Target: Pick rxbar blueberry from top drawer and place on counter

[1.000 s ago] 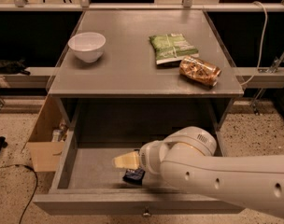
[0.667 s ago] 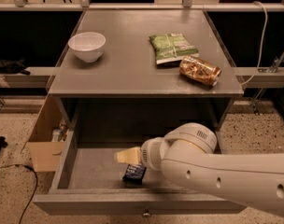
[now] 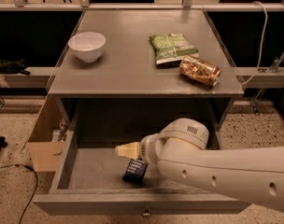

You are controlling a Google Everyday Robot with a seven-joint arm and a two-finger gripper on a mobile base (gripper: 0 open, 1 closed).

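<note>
The rxbar blueberry (image 3: 135,171), a small dark bar with pale text, is in the open top drawer (image 3: 93,169) near its front middle, partly hidden under my arm. My gripper (image 3: 128,150) is inside the drawer, its cream tip just above and left of the bar; whether it touches the bar is hidden. The drawer's knob (image 3: 145,213) shows at the bottom edge. The counter (image 3: 128,64) is the grey top above the drawer.
On the counter stand a white bowl (image 3: 87,45) at the left, a green snack bag (image 3: 172,48) and a golden-brown packet (image 3: 199,70) at the right. A cardboard box (image 3: 44,146) stands on the floor left of the drawer.
The gripper tip has shifted slightly up in the view. More of the dark bar shows, still partly under the arm.
</note>
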